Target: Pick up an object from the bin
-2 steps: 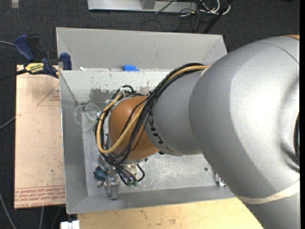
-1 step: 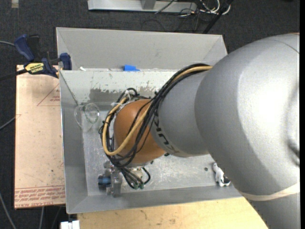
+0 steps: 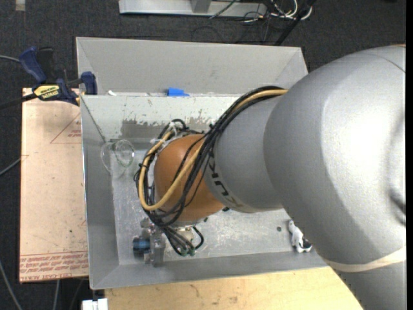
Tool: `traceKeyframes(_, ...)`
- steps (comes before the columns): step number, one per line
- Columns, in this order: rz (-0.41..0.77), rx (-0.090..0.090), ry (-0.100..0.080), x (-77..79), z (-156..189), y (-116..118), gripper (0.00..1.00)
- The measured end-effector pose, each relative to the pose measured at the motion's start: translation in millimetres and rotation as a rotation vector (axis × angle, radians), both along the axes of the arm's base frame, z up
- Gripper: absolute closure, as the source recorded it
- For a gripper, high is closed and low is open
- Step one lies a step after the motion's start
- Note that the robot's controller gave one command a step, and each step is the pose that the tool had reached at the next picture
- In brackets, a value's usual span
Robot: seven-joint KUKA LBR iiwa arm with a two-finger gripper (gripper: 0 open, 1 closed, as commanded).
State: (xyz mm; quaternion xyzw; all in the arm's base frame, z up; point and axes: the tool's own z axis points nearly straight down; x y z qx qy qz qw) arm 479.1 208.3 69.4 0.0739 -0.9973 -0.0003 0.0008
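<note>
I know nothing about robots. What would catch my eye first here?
The huge grey arm reaches in from the right, its orange-covered wrist draped in cables, with the gripper near the bin's lower left corner. A clear cup lies by the left wall, and a small white piece at the lower right.

Arm (image 3: 310, 166) slants down leftward, pincer (image 3: 150, 249) pointing downward

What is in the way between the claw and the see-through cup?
Nothing that I can see. The claw is down near the front wall, the cup lies further back by the left wall, and only bare bin floor shows between them.
</note>
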Motion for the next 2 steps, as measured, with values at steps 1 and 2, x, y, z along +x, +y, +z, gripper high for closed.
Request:
traceKeyframes(1, -0.001, 0.0, 0.0, -0.3, 1.8, -0.1, 1.0)
traceKeyframes(2, -0.001, 0.0, -0.001, -0.3, 6.5, 0.0, 1.0)
